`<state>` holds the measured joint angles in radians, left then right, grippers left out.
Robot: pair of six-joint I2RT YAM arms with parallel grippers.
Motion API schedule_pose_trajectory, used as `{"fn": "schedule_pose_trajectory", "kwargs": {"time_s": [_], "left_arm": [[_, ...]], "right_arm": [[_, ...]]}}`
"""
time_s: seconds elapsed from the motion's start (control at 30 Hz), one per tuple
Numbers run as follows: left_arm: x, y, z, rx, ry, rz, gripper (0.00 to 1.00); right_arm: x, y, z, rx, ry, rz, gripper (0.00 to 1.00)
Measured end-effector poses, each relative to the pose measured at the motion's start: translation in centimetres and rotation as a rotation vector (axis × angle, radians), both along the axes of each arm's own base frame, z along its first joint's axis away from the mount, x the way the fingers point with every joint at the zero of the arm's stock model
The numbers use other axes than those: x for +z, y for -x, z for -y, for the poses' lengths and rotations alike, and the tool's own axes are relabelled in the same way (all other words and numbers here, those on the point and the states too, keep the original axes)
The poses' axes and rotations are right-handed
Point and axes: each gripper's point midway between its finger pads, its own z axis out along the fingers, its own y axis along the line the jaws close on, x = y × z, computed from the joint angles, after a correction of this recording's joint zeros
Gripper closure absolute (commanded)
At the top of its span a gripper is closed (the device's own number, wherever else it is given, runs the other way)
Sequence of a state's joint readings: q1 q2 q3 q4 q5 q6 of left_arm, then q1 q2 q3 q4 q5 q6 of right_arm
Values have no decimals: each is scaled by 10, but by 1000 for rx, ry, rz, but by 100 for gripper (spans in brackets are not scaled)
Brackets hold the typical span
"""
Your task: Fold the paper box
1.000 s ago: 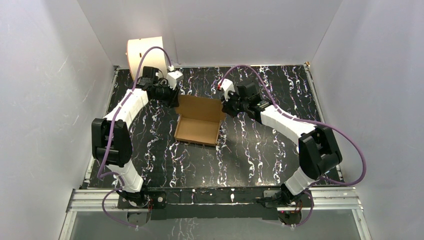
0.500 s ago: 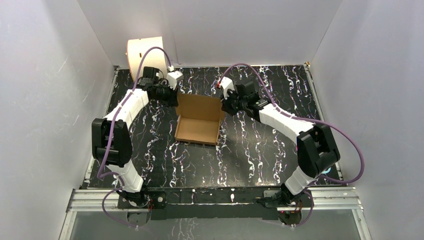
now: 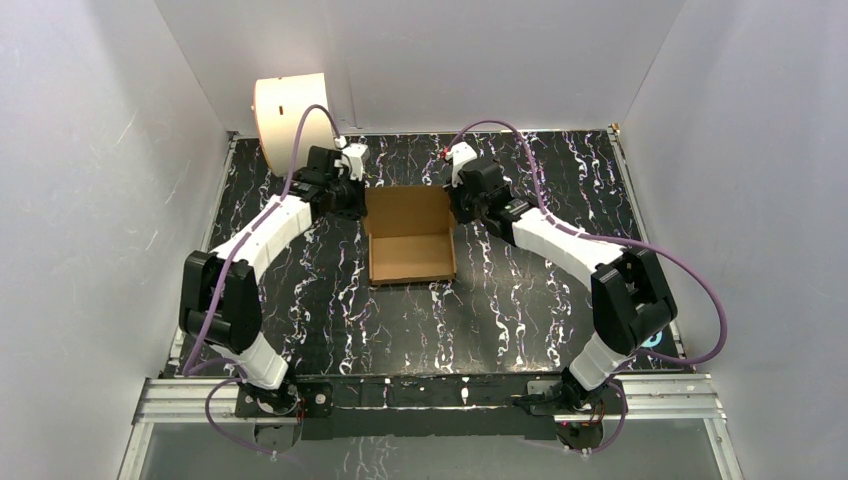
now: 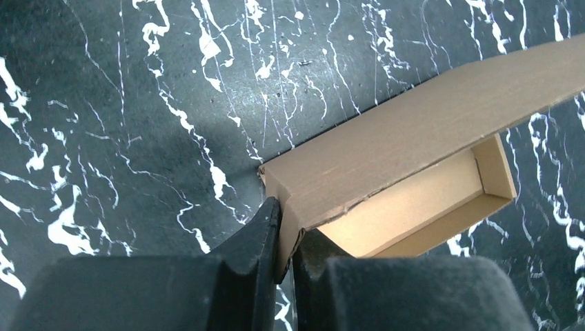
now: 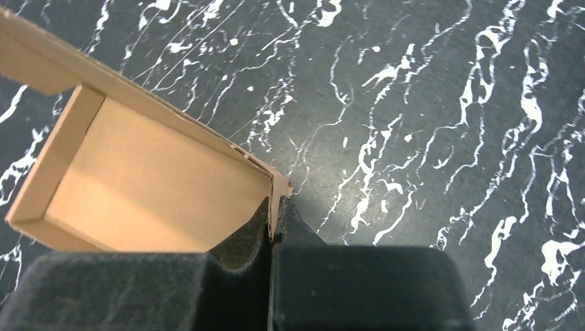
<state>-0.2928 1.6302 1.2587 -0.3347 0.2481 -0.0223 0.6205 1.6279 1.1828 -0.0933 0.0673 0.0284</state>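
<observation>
**Both grippers pinched the lid's corners**

Nearest us, the box [image 3: 410,262] sat in the middle of the table [image 3: 520,300], between the two arms. Its tray was already formed: low walls stood around a bare cardboard floor, and nothing lay inside it.

Beyond the tray, the lid [image 3: 405,205] rose from the far wall, raised and not shut. The left gripper [image 3: 360,203] was clamped on the lid's left edge, and in its wrist view the fingers [image 4: 265,231] nipped the thin board at a corner with no gap to spare. The right gripper [image 3: 453,205] mirrored it on the right edge, its fingers [image 5: 252,231] drawn narrow on a small ragged tab at the corner.

We judged that the paired hold was meant to swing both sides of the lid toward us together. A one-sided pull would likely twist such thin board or drag the light tray. Closing the lid and tucking its flaps looked to be what remained.

Farthest off, in the back left corner, stood a cream drum [image 3: 290,105]. We could not tell what it held.
</observation>
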Motion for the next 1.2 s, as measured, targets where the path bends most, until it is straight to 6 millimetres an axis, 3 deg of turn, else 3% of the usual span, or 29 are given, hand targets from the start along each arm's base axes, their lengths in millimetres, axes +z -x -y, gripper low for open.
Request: {"fn": "schedule_pose_trajectory", "kwargs": {"time_s": [0.17,0.5,1.07,1.2], "left_arm": [[-2,-4,11,138,-7,20,94],[-3,-11,14,404,38,86,94],[-8,7,22,533,169,156,93],[-10,15,22,551,199,172,92]], "right_arm": [[3,-8,7,-138,1,26,100],[4,-7,4,-333,-27,98,99],[-10,4,6,-512,-128,159,97],[-13,16,8,-518,-149,171,96]]}}
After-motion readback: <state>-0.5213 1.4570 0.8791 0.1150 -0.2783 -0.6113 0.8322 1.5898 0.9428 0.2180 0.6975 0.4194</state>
